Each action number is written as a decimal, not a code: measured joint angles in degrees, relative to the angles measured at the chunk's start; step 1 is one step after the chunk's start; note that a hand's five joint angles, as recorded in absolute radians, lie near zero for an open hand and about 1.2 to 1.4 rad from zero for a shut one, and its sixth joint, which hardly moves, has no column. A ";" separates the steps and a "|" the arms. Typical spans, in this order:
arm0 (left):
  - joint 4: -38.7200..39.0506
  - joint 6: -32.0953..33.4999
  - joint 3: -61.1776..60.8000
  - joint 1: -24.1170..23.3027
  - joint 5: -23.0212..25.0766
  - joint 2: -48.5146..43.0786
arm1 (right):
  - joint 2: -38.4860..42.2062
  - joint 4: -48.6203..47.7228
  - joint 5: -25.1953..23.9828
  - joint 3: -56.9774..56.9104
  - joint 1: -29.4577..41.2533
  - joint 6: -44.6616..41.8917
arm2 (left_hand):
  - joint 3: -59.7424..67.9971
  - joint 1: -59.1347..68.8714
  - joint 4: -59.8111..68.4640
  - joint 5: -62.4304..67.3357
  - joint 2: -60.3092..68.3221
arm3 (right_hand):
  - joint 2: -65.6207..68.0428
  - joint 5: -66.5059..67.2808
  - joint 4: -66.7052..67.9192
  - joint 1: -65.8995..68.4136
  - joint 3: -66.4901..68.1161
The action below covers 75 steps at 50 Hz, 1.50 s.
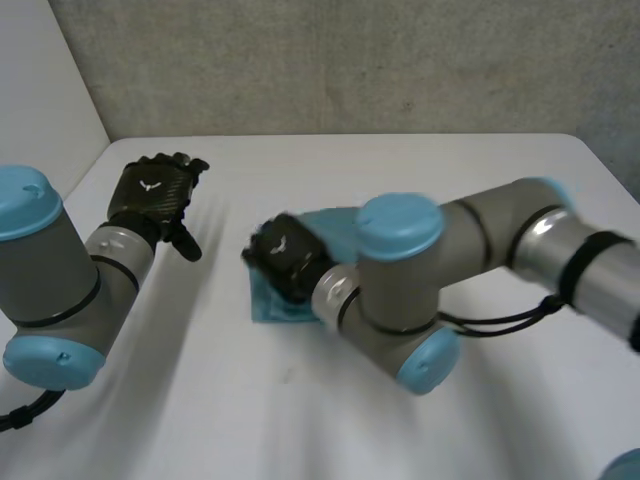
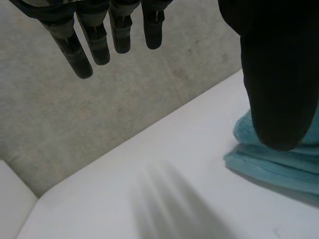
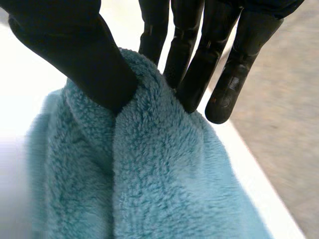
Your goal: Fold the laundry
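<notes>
a folded light-blue towel [image 1: 272, 302] lies near the middle of the white tabletop [image 1: 420, 160], much of it hidden under the right arm [image 1: 400, 260]. the part that shows runs from a near corner on the robot's left, back and rightward to a far edge behind the arm. its long axis seems to lie on that slant, though the full outline cannot be made out. the right hand [image 1: 285, 258] is down on the towel's left end. in its wrist view a raised ridge of fleecy pile is pinched between the thumb [image 3: 84, 64] on one side and the fingers [image 3: 199, 74] on the other, the fingers nearly straight and pressed into the cloth. the left hand [image 1: 150, 195] hangs above the tabletop, apart from the towel and to its left, touching nothing, fingers straight, slightly spread and empty. in the left wrist view the towel's stacked layers show at one edge. a grey wall [image 1: 350, 60] stands behind the tabletop.
</notes>
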 measured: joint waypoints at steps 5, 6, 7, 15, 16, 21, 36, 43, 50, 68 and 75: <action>0.10 -0.01 1.30 -0.13 -0.97 -0.13 | 1.83 1.35 1.84 -1.83 0.80 -1.16 | 0.00 0.00 0.00 0.00 0.00 | -37.68 -36.13 -38.07 -28.28 -37.85; 0.10 -0.01 1.76 -0.23 -1.04 -0.26 | 1.46 1.42 2.65 -1.96 0.58 -0.57 | 0.00 0.00 0.00 0.00 0.00 | -42.01 -40.74 -43.40 -32.14 -43.03; 0.11 -0.01 2.92 -0.53 -1.13 -0.68 | -0.08 1.49 4.36 -2.01 -0.31 1.78 | 0.00 0.00 0.00 0.00 0.00 | -48.37 -46.92 -50.12 -37.03 -49.81; -0.40 -0.92 10.76 -4.87 -0.93 -5.60 | -10.16 1.83 6.96 1.31 -8.29 20.69 | 0.00 0.00 0.00 0.00 0.01 | -51.49 -50.53 -52.63 -39.26 -53.40; -0.72 -1.32 12.19 -5.96 -0.86 -6.74 | -10.94 2.04 6.40 1.94 -9.36 22.79 | 0.00 0.00 0.00 0.00 0.00 | -51.49 -50.53 -52.63 -39.26 -53.40; -3.76 -4.11 18.86 -10.57 -0.42 -12.94 | -11.78 3.62 3.05 3.69 -12.92 28.66 | 0.00 0.00 0.00 0.00 0.00 | -51.50 -50.53 -52.63 -39.26 -53.40; -11.74 -8.96 25.81 -13.63 -0.12 -26.45 | 1.55 12.10 -1.04 -2.75 -17.70 32.24 | 0.00 0.03 0.02 0.00 0.06 | -51.49 -50.53 -52.63 -39.26 -53.40; -14.87 -8.45 24.53 -12.33 -1.98 -24.29 | 0.82 12.64 -1.24 -4.11 -19.20 32.10 | 0.00 0.00 0.00 0.00 0.00 | -51.49 -50.79 -52.64 -39.26 -53.40; -16.28 -8.30 22.65 -12.01 -2.16 -15.16 | -7.34 12.29 -0.57 -4.01 -19.66 32.38 | 0.00 0.00 0.00 0.00 0.00 | -51.49 -50.79 -52.61 -39.26 -53.40; -26.63 -9.05 19.74 -0.84 -2.12 13.01 | -36.68 11.63 17.22 9.95 -26.16 27.86 | 0.00 0.00 0.00 0.00 0.00 | -51.50 -50.79 -52.62 -39.26 -53.40; -28.79 -9.42 15.11 0.50 -1.87 17.62 | -40.84 10.98 17.07 16.63 -26.60 25.15 | 0.00 0.00 0.00 0.00 0.00 | -51.50 -50.79 -52.62 -39.26 -53.40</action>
